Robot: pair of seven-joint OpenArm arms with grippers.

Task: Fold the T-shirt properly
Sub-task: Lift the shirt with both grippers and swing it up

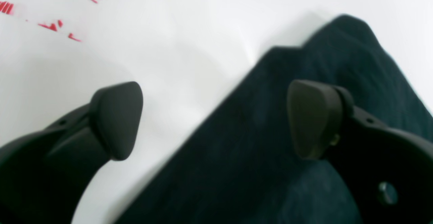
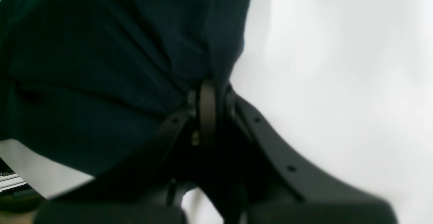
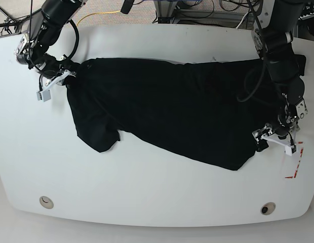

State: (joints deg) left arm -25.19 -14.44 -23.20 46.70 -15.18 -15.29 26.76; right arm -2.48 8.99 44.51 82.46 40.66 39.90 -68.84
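White table [image 3: 147, 192] fills the base view, with red markings [image 3: 295, 169] near its lower right edge. T-shirt [image 3: 172, 109] lies spread across the middle, long axis running left to right and sloping slightly downward toward the right; a sleeve [image 3: 99, 136] hangs toward lower left. Right gripper [image 3: 66, 76], at upper left, is pressed together, pinching the T-shirt's left edge. Left gripper [image 3: 273, 137], at lower right, stands spread wide beside the cloth's right end, holding nothing.

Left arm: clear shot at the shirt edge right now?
Probably yes. The left gripper has its jaws wide open, straddling the T-shirt edge on the table, nothing between.
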